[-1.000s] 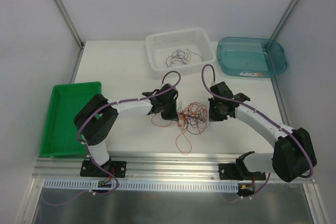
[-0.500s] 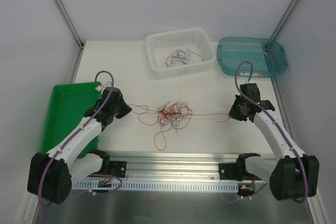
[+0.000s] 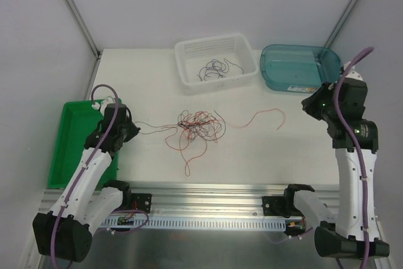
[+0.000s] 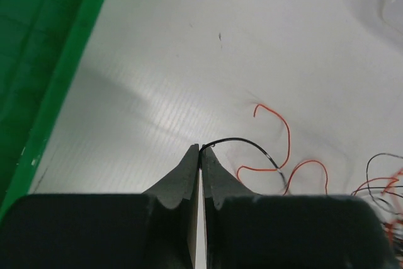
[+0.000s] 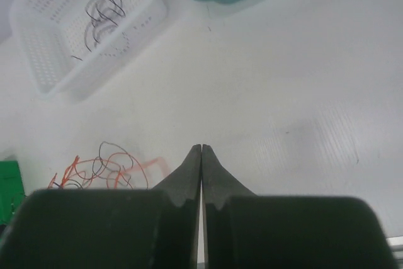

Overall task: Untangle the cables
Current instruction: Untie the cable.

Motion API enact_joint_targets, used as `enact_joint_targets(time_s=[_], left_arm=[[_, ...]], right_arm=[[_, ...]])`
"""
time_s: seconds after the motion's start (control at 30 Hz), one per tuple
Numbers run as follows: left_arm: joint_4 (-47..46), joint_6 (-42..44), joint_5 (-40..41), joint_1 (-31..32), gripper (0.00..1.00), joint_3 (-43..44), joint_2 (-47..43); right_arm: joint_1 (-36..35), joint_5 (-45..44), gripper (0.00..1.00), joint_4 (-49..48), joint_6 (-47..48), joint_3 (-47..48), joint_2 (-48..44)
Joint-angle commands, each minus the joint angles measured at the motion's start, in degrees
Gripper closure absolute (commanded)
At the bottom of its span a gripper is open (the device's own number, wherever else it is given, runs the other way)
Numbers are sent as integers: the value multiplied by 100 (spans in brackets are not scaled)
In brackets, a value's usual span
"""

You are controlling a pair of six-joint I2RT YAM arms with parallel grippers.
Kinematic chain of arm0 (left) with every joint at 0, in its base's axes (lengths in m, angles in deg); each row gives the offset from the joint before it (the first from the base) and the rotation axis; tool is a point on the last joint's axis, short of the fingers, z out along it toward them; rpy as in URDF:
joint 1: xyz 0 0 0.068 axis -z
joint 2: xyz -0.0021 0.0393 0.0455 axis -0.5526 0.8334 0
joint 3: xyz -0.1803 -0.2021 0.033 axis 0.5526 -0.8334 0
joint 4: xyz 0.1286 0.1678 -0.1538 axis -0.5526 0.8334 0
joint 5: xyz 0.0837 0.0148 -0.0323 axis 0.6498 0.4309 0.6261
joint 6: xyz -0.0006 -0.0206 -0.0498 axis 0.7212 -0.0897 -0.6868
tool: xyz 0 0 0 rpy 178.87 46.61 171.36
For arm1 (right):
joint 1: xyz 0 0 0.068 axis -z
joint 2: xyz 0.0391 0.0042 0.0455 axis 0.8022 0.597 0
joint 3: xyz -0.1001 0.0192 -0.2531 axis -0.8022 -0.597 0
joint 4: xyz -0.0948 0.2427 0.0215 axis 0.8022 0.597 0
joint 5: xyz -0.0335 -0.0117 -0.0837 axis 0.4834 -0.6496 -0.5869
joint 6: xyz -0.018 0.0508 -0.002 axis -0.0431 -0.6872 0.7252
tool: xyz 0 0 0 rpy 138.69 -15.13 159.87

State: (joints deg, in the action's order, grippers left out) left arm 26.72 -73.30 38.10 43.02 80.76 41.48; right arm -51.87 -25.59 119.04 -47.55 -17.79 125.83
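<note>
Tangled red, orange, black cables [image 3: 198, 127] lie loosely spread.

Centre of the tabletop [image 3: 277, 155]: the cables [image 3: 198, 127]; a loose strand [image 3: 258, 118] lies to their right; behind, a basket [image 3: 184, 67] with a tub [image 3: 315, 67] on its right; a tray [image 3: 82, 137] at the left edge

The left gripper [image 4: 200, 151] is being held low, jaws pinched on a black cable [image 4: 242, 141]; the right gripper [image 5: 201, 150] is being held high, jaws pressed together.
</note>
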Motion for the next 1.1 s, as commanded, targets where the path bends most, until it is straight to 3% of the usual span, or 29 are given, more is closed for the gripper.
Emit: enact_joint_targets(time_s=[0.0,0.13,0.27,0.3,0.37,0.43,0.5,0.7,0.8,0.93,1.07], left_arm=[[508,532,728,-244,100,801,-155],[729,778,906,-359,100,1627,-304],[685,1024,-568,-350,100,2173,-323],[668,1068,-1294,-350,100,2174,-262],[563,1121,-1913,-298,100,2026,-235],[475,1174,-2547,-175,100,1902,-243],[422,1192,-2864,166,100,1866,-200],[264,929,-2804,1249,100,2428,-50],[167,788,-2927,1636,100,2876,20],[132,814,-3041,2067,100,3263,29],[132,902,-2569,2129,99,2450,-32]], right_arm=[[238,-250,99,491,370,1336,35],[283,92,99,317,529,2270,54],[266,1243,99,218,485,1885,114],[187,1645,99,271,494,1640,123],[-111,1868,99,97,599,622,54],[-883,1755,97,-262,608,-386,18],[-1680,1624,86,-666,547,-865,122],[-3510,1343,51,-2502,11,-2018,693],[-4127,1097,49,-2987,2,-1940,1151],[-4331,684,49,-3191,-42,-1939,1249],[-4331,279,48,-2841,220,-1887,1134]])
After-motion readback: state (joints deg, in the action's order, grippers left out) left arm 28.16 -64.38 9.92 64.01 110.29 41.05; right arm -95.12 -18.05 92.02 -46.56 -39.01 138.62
